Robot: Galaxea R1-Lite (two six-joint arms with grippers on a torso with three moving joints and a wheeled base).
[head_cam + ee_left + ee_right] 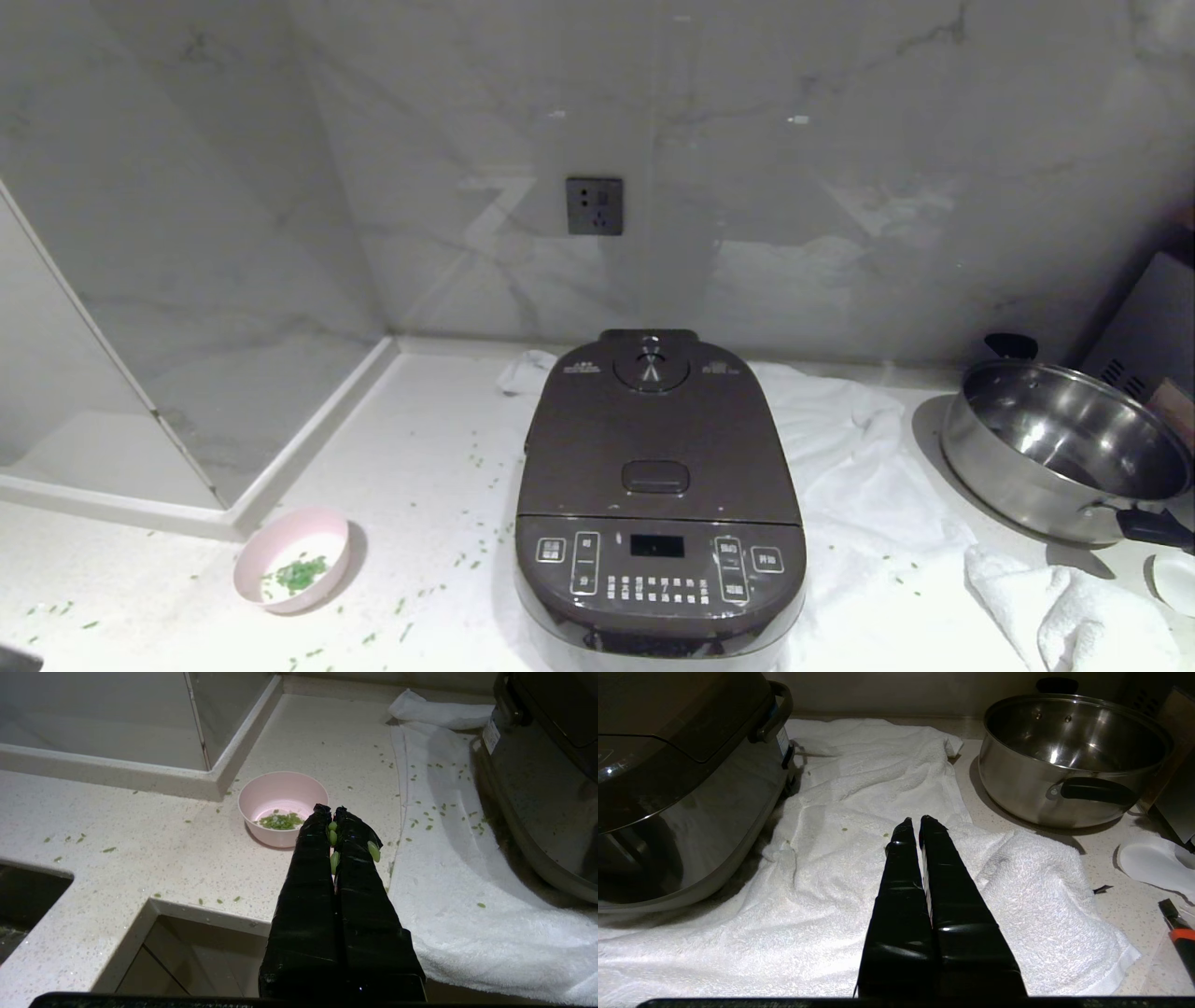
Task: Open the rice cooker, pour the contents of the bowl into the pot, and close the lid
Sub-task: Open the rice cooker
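The dark brown-grey rice cooker (659, 504) stands on the counter in the middle of the head view, its lid (657, 439) down, so the pot is hidden. To its left sits the pale pink bowl (292, 559) with green bits (301, 573) inside. The left wrist view shows the bowl (282, 808) just beyond my left gripper (330, 810), which is shut with a few green bits stuck to its black fingers. My right gripper (913, 820) is shut and empty over the white towel (859, 812), right of the cooker (682, 779). Neither arm shows in the head view.
A white towel (868, 485) lies under and right of the cooker. A steel pan (1064, 448) with black handles stands at the right. Green bits (467, 560) are scattered over the counter. A wall socket (595, 206) sits behind; a raised ledge (308, 439) borders the left.
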